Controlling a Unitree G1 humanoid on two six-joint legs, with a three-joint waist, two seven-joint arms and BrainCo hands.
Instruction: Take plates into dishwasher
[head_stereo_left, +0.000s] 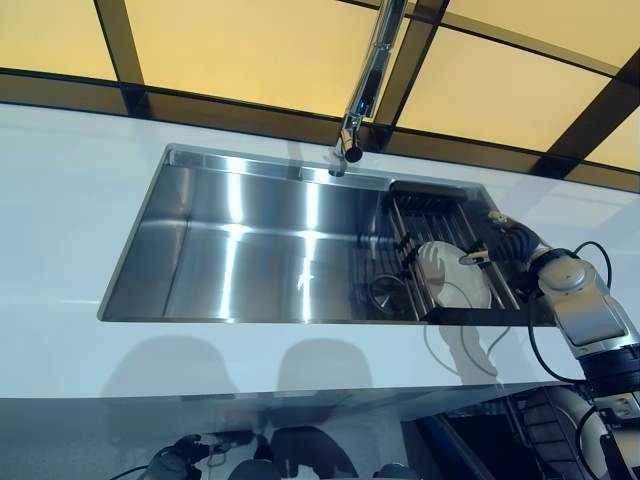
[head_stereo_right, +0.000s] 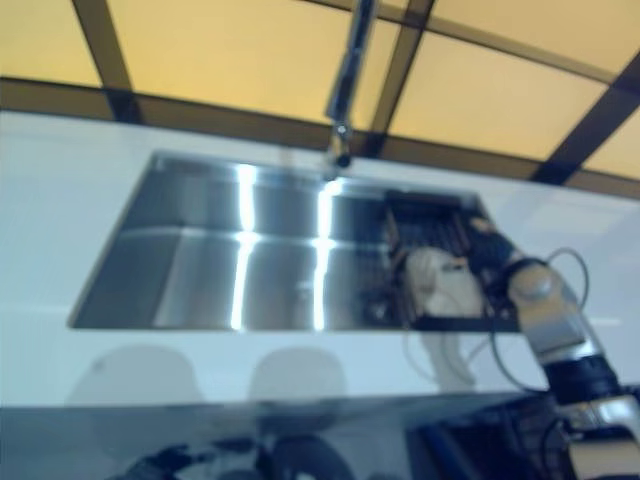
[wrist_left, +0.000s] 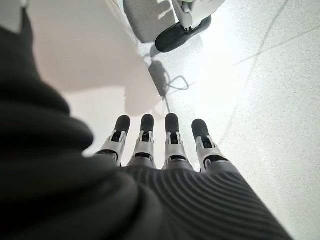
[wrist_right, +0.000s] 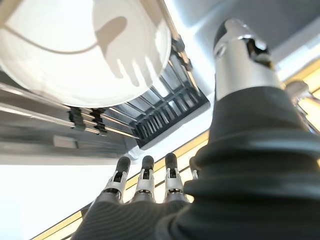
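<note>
Our left hand (wrist_left: 165, 145) hangs low over the floor (wrist_left: 270, 100), fingers straight and holding nothing. In the sink (head_stereo_left: 240, 240), the white plate (head_stereo_left: 450, 275) lies in the rack (head_stereo_left: 430, 215) at the right end. Beside it, our right hand (wrist_right: 150, 187) hovers, fingers straight and empty.
</note>
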